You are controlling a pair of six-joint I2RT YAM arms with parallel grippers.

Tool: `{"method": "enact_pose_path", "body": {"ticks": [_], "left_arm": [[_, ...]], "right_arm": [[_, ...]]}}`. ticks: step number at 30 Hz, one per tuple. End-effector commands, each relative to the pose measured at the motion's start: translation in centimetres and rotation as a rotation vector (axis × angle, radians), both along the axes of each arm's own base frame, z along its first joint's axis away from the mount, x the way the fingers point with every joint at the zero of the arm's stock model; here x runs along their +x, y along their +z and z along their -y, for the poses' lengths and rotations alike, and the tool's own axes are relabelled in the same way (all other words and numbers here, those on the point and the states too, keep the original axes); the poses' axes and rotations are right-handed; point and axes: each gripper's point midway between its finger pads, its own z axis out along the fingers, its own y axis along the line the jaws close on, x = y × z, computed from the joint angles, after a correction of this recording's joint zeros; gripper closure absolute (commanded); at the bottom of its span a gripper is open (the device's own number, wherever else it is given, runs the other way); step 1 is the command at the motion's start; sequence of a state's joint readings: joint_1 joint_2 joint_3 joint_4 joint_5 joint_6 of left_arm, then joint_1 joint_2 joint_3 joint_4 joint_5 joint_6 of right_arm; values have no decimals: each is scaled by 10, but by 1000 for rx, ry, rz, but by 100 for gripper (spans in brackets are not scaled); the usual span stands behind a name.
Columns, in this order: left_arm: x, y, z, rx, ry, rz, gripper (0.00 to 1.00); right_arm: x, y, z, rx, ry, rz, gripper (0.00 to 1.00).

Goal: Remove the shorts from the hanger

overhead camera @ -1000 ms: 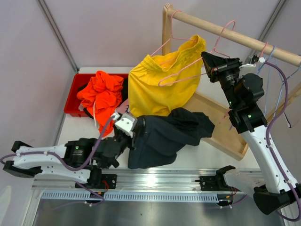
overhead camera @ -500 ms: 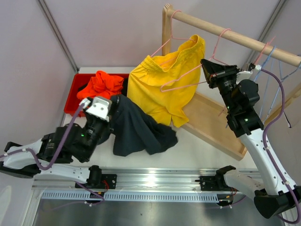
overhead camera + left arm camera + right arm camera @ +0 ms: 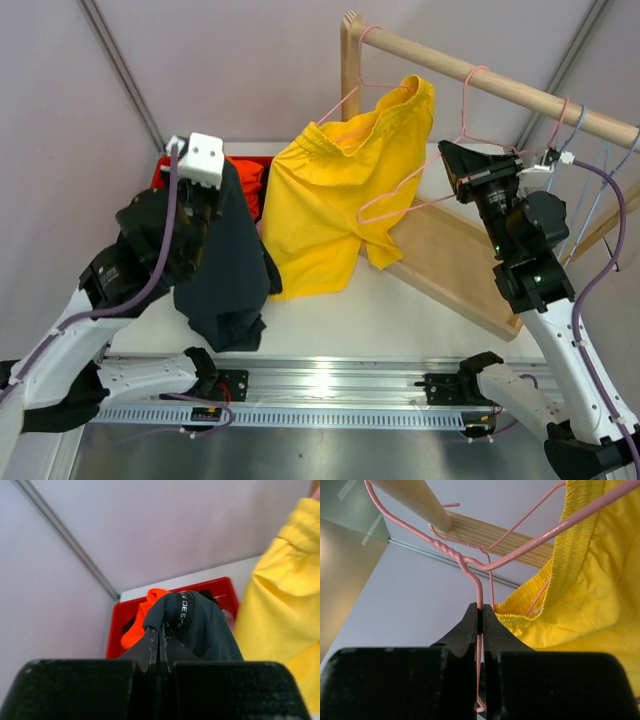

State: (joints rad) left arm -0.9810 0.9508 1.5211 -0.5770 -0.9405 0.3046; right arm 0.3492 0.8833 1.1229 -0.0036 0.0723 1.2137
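My left gripper (image 3: 220,185) is raised at the left and shut on the dark charcoal shorts (image 3: 225,270), which hang down from it beside the red bin (image 3: 252,172). In the left wrist view the jaws (image 3: 160,630) pinch the shorts' waistband (image 3: 200,625), with the orange shorts (image 3: 145,612) in the bin (image 3: 220,586) behind. The yellow shorts (image 3: 325,205) hang on a pink wire hanger (image 3: 400,188) from the wooden rail (image 3: 500,82). My right gripper (image 3: 450,165) is shut on another, empty pink hanger's wire (image 3: 478,587), close to the yellow waistband (image 3: 570,540).
The yellow shorts' pink hanger (image 3: 362,70) hooks the rail's left end. Blue and white hangers (image 3: 590,135) hang at the rail's right end. The rack's wooden base board (image 3: 450,265) lies slanted on the table at the right. A metal rail (image 3: 330,385) runs along the near edge.
My left arm has lifted the dark charcoal shorts off the table, up and to the left beside the red bin. The right gripper has shifted slightly down with the hanger.
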Motion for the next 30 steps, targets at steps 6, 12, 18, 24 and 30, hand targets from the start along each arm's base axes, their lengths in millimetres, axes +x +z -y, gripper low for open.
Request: {"method": "enact_pose_path", "body": {"ticks": [6,12,18,24,30], "left_arm": [[39,127,-75,-178,208,213,100],[71,169,-115,-243,360,312,100],[123,170,-148,-282,453,358,100],[214,65,-166,-365,425,97,100],[253,-56,-159,-386,431,-139,98]], "right_arm": [[-31,-86,-5,-267,78,-149,1],[-54,-123,-2,-337,113,-189,1],[-81,-136,8,-420,118,-186,1],[-114,-102,2,-450,192,26,1],[-160,-27,-16,-530,308,401,1]]}}
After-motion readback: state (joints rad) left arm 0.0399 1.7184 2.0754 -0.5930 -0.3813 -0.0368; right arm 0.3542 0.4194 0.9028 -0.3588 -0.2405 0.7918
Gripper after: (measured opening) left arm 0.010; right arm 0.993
